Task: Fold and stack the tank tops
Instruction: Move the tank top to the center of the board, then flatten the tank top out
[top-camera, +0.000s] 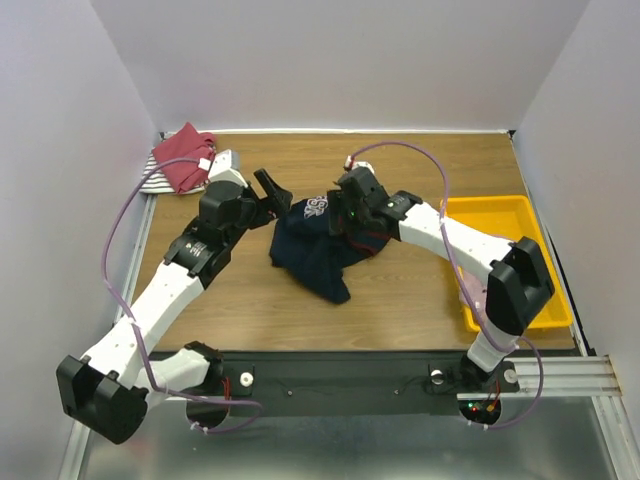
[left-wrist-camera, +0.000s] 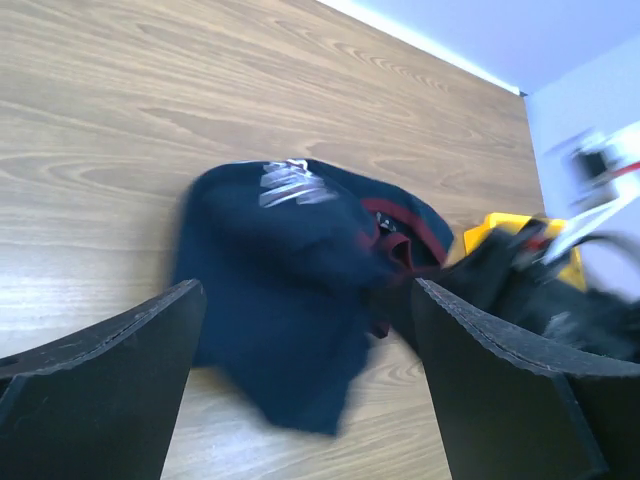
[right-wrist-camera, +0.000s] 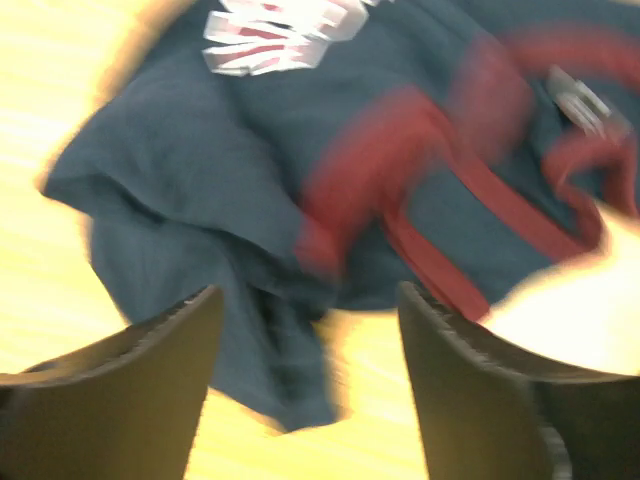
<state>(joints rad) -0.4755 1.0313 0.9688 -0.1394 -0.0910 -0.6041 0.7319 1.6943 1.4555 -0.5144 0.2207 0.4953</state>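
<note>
Two end effectors we see wide apart and empty, left end effector (left-wrist-camera: 305, 295) beside, right end effector (right-wrist-camera: 310, 298) above crumpled navy tank top (top-camera: 312, 250), mid tabletop (top-camera: 410, 300).

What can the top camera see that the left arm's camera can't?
Only the top view shows the red top, bunched in the far left corner. Only the left wrist view shows the left gripper up close, its black fingers spread wide apart. Both show the navy top, crumpled on the wooden table, and the yellow tray.
</note>
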